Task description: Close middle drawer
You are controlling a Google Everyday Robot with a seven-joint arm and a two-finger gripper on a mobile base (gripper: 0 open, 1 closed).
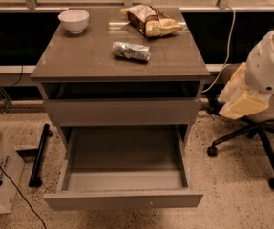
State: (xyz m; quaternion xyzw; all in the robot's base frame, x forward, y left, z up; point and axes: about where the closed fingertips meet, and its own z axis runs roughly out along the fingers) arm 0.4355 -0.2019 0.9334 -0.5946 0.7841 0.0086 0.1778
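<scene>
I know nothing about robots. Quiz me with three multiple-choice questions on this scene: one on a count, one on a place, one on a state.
1. How many things lie on the cabinet top? A one; B three; C five.
2. Where is the gripper? A resting on that top; B right of it, by the office chair; C inside a drawer.
3. The middle drawer is: A pulled out and empty; B shut; C pulled out and full.
Answers: 1 B, white bowl, snack bag and foil packet; 2 B, it hangs apart from the cabinet top; 3 A, its bare grey inside shows.
</scene>
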